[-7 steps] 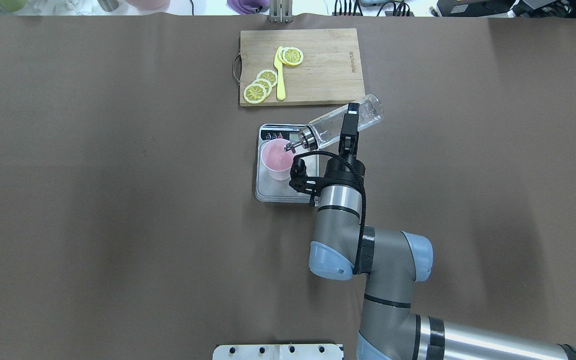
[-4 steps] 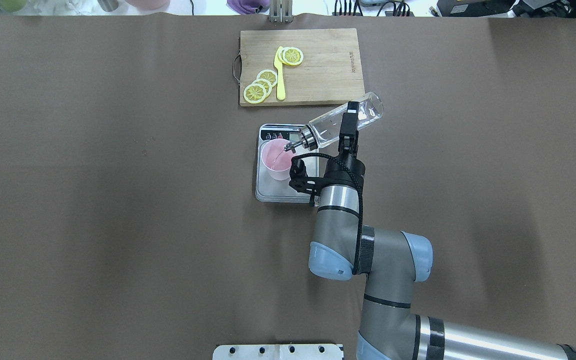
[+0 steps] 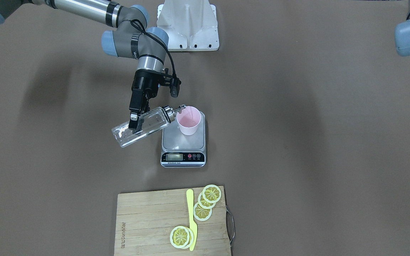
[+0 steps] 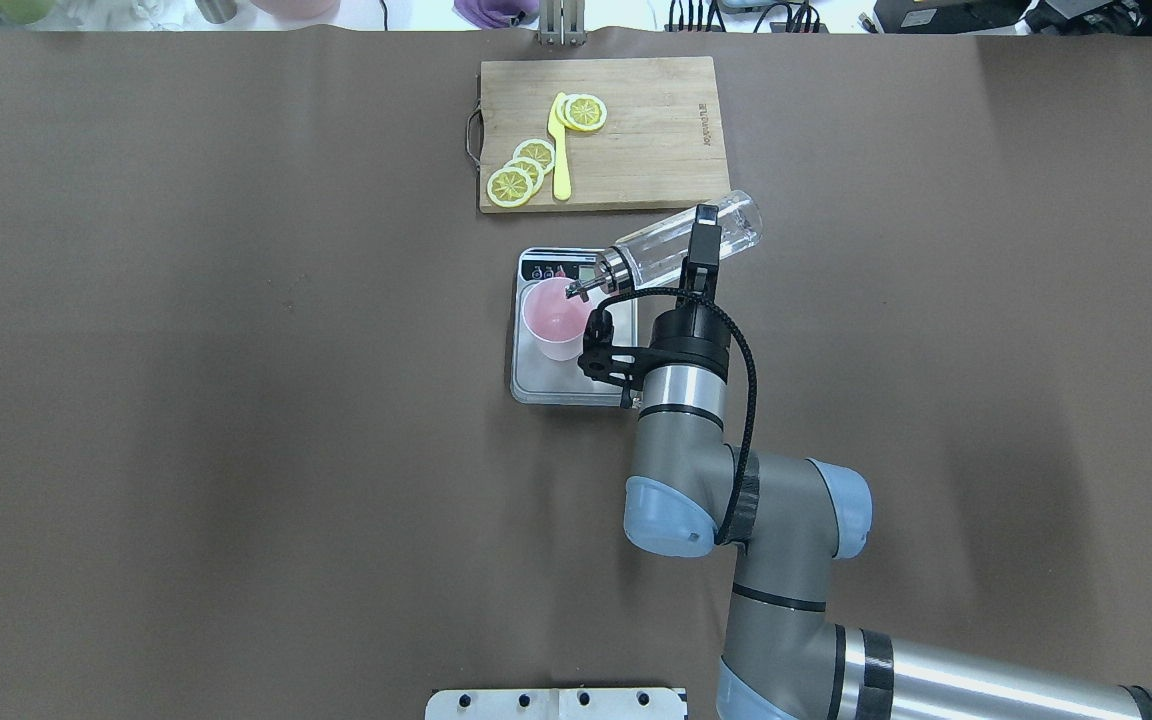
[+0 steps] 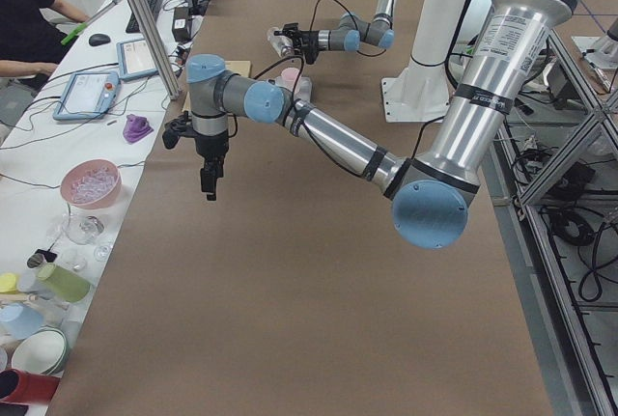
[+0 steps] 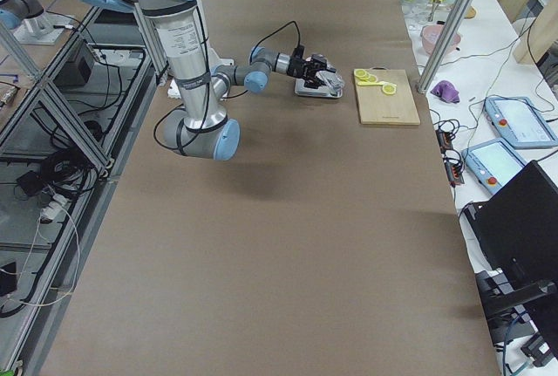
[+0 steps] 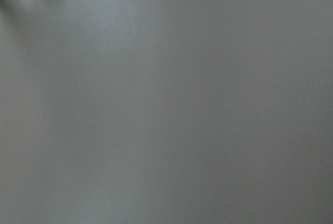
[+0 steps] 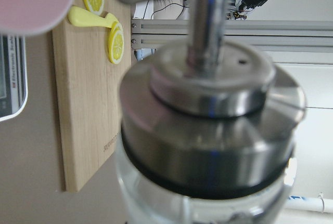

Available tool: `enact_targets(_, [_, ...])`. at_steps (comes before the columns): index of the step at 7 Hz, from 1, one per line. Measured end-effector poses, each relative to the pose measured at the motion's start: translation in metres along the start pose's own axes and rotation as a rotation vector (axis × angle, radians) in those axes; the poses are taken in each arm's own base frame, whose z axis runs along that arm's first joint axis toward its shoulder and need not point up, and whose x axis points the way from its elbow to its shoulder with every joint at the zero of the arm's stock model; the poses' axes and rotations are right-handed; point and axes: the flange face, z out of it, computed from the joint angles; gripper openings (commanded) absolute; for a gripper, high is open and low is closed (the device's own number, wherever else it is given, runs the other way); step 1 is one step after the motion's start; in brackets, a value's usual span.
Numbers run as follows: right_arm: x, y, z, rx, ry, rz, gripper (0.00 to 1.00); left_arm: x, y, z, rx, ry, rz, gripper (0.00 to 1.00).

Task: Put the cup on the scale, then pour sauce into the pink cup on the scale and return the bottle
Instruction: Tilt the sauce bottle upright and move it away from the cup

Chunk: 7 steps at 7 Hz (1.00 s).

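Observation:
The pink cup (image 4: 556, 318) (image 3: 189, 122) stands upright on the silver scale (image 4: 536, 385) (image 3: 183, 144). My right gripper (image 4: 701, 240) (image 3: 135, 127) is shut on the clear glass bottle (image 4: 656, 250) (image 3: 150, 122), held tilted with its silver pourer cap (image 8: 208, 125) over the cup's rim. Clear sauce shows inside the bottle. The left gripper (image 5: 208, 182) hangs over bare table far to the robot's left; whether it is open or shut I cannot tell. The left wrist view holds only the tabletop.
A wooden cutting board (image 4: 636, 150) with lemon slices (image 4: 526, 170) and a yellow knife (image 4: 560, 150) lies just beyond the scale. The robot's white base plate (image 4: 556, 703) is at the near edge. Bowls and cups (image 5: 92, 182) sit past the table's far side.
The right wrist has turned a little and the elbow has shifted slightly; the bottle has hardly moved, its spout still over the cup.

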Motion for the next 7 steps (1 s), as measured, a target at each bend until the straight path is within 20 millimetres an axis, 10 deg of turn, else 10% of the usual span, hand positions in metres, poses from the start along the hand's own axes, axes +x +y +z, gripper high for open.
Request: enact_targets(7, [0.066,0.041,0.025,0.061,-0.207,0.481,0.0,0.004,-0.002,-0.008,0.014,0.003,0.005,0.98])
